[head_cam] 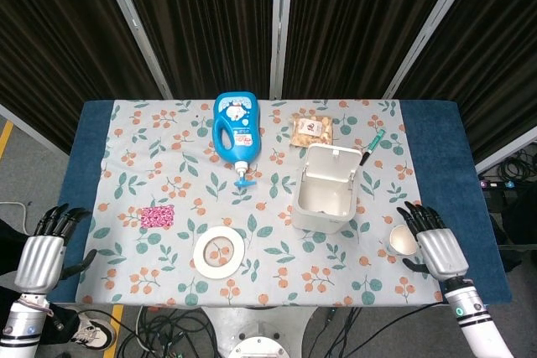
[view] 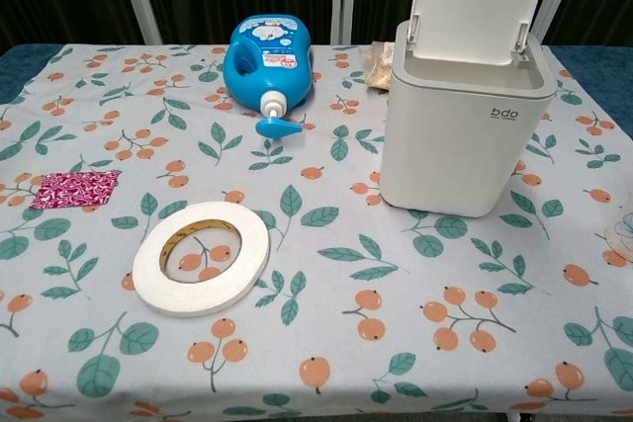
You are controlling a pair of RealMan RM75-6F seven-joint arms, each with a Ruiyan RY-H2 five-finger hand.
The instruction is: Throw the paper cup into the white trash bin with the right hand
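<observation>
The paper cup point(head_cam: 400, 241) stands on the floral cloth near the table's front right corner; the chest view catches only a sliver of the paper cup point(view: 623, 229) at its right edge. My right hand point(head_cam: 436, 246) is just right of the cup, fingers spread and pointing away from me, thumb out toward the cup, holding nothing. It hides the cup's right side. The white trash bin point(head_cam: 315, 222) stands left of and beyond the cup with its lid point(head_cam: 334, 161) raised; in the chest view the trash bin point(view: 460, 145) is at the right. My left hand point(head_cam: 42, 255) stays open off the table's front left corner.
A blue detergent bottle point(head_cam: 235, 127) lies at the back centre. A white tape roll point(head_cam: 219, 251) and a pink packet point(head_cam: 157, 216) lie front left. A snack bag point(head_cam: 311, 129) and a green pen point(head_cam: 371, 147) lie behind the bin.
</observation>
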